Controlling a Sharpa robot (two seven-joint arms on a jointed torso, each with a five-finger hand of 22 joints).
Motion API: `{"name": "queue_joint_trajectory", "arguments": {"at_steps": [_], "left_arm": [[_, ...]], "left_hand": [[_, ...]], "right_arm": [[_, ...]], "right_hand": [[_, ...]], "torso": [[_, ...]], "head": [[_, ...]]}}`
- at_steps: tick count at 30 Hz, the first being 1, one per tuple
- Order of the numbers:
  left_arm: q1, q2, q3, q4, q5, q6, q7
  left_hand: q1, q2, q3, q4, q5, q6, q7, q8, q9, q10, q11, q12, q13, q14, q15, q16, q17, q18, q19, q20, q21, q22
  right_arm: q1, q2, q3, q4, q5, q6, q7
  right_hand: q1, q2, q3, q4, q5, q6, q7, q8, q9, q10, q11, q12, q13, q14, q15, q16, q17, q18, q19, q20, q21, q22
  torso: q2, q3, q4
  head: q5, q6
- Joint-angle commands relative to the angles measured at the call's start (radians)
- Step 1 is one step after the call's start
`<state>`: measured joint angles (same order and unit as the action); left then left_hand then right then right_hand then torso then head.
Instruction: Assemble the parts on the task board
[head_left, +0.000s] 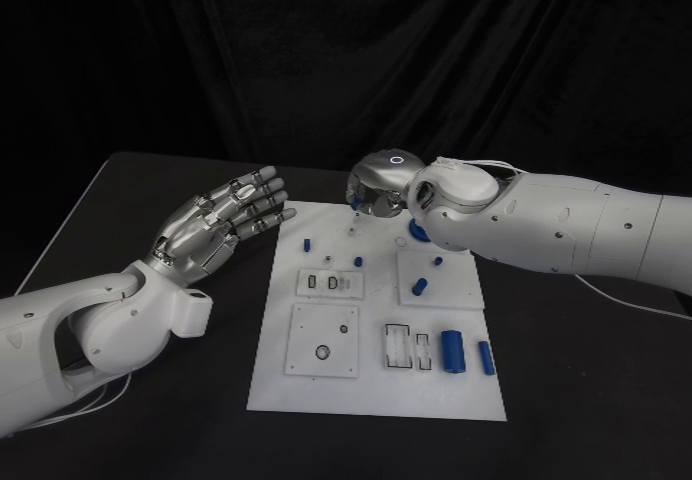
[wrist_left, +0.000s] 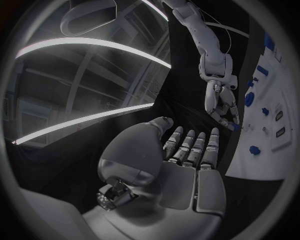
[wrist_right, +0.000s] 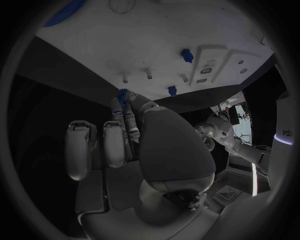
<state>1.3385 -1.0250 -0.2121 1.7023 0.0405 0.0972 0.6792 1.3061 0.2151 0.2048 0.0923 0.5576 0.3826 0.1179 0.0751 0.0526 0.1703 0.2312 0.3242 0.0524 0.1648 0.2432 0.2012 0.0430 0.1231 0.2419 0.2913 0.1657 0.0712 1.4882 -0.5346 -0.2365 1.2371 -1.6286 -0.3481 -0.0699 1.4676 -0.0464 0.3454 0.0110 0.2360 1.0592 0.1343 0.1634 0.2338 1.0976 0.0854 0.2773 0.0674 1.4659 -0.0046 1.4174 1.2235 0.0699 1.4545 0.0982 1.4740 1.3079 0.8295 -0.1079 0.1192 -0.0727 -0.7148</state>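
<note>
The white task board (head_left: 375, 400) lies in the middle of the black table. My right hand (head_left: 378, 185) hangs over the board's far edge, fingers pointing down. In the right wrist view its fingertips pinch a small blue part (wrist_right: 122, 94) just off the board's edge (wrist_right: 156, 40), close to two short pins (wrist_right: 149, 75). The left wrist view shows the same right hand (wrist_left: 222, 102) with the blue part (wrist_left: 234, 126) at its tips. My left hand (head_left: 224, 225) is raised beside the board's far left corner, flat with fingers apart and empty.
Other blue parts lie on the board: one near the far left (head_left: 307, 242), two in the middle right (head_left: 420, 286), two long ones near the right front (head_left: 453, 350). A round blue piece (head_left: 418, 230) is half hidden under my right arm. Recessed plates (head_left: 323, 340) sit at the board's left front.
</note>
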Motion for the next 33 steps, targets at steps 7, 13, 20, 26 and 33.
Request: {"name": "queue_joint_trajectory", "arguments": {"at_steps": [7, 13, 20, 26, 33], "left_arm": [[0.001, 0.0, 0.001, 0.001, -0.003, 0.014, 0.157], [0.001, 0.003, 0.001, -0.002, -0.003, 0.016, 0.154], [0.001, 0.005, 0.001, -0.005, -0.003, 0.019, 0.152], [0.001, 0.008, 0.001, -0.007, -0.003, 0.021, 0.15], [0.001, 0.01, 0.001, -0.01, -0.003, 0.025, 0.147]], "left_hand": [[-0.009, 0.003, 0.006, 0.001, 0.002, 0.001, 0.003, 0.006, 0.001, 0.0, 0.007, 0.005, 0.002, -0.002, 0.005, 0.004, 0.001, -0.009, 0.001, 0.002, -0.001, -0.002], [-0.009, 0.003, 0.006, 0.001, 0.002, 0.001, 0.003, 0.006, 0.001, 0.0, 0.007, 0.005, 0.002, -0.002, 0.005, 0.004, 0.001, -0.009, 0.001, 0.002, -0.001, -0.002], [-0.01, 0.003, 0.008, 0.001, 0.002, 0.0, 0.003, 0.005, 0.001, 0.0, 0.007, 0.005, 0.001, -0.002, 0.006, 0.005, 0.001, -0.01, 0.001, 0.002, -0.001, -0.002], [-0.01, 0.003, 0.009, 0.001, 0.002, 0.0, 0.004, 0.005, 0.001, 0.0, 0.008, 0.005, 0.002, -0.002, 0.006, 0.005, 0.001, -0.011, 0.001, 0.002, -0.001, -0.002], [-0.01, 0.003, 0.009, 0.001, 0.002, 0.0, 0.004, 0.005, 0.001, 0.0, 0.008, 0.005, 0.002, -0.002, 0.006, 0.005, 0.001, -0.011, 0.001, 0.002, -0.001, -0.002]], "right_arm": [[-0.013, -0.007, 0.002, -0.009, -0.024, 0.006, 0.004], [-0.015, -0.012, 0.002, -0.006, -0.024, 0.012, 0.001], [-0.019, -0.015, 0.002, -0.005, -0.025, 0.017, -0.002], [-0.024, -0.015, 0.002, -0.004, -0.025, 0.015, 0.0], [-0.029, -0.011, 0.002, -0.009, -0.025, 0.02, 0.0]], "right_hand": [[-0.007, -0.004, 0.006, 0.003, -0.007, -0.017, 0.002, -0.016, 0.0, 0.01, -0.01, -0.015, 0.0, 0.028, 0.0, -0.006, -0.005, -0.017, -0.004, 0.003, -0.007, 0.047], [-0.008, -0.005, 0.007, 0.004, -0.007, -0.021, 0.003, -0.019, -0.001, 0.008, -0.009, -0.019, 0.0, 0.028, 0.001, -0.007, -0.006, -0.017, -0.005, 0.004, -0.008, 0.046], [-0.008, -0.006, 0.01, 0.004, -0.004, -0.026, 0.005, -0.024, -0.001, 0.006, -0.007, -0.024, 0.001, 0.027, 0.002, -0.008, -0.007, -0.017, -0.006, 0.005, -0.009, 0.045], [-0.009, -0.007, 0.01, 0.005, -0.003, -0.028, 0.006, -0.027, -0.001, 0.005, -0.006, -0.026, 0.001, 0.026, 0.003, -0.009, -0.009, -0.016, -0.006, 0.006, -0.009, 0.045], [-0.01, -0.007, 0.01, 0.006, -0.004, -0.031, 0.006, -0.029, -0.001, 0.005, -0.006, -0.028, 0.001, 0.026, 0.004, -0.009, -0.009, -0.016, -0.006, 0.007, -0.009, 0.045]], "torso": [[0.001, 0.0022, -0.0021], [-0.001, 0.0005, 0.0017], [-0.001, 0.0003, 0.0], [-0.002, 0.001, -0.0014], [-0.002, 0.0005, 0.0001]], "head": [[0.003, 0.0], [-0.005, -0.002], [-0.005, -0.006], [-0.006, -0.007], [-0.01, -0.01]]}}
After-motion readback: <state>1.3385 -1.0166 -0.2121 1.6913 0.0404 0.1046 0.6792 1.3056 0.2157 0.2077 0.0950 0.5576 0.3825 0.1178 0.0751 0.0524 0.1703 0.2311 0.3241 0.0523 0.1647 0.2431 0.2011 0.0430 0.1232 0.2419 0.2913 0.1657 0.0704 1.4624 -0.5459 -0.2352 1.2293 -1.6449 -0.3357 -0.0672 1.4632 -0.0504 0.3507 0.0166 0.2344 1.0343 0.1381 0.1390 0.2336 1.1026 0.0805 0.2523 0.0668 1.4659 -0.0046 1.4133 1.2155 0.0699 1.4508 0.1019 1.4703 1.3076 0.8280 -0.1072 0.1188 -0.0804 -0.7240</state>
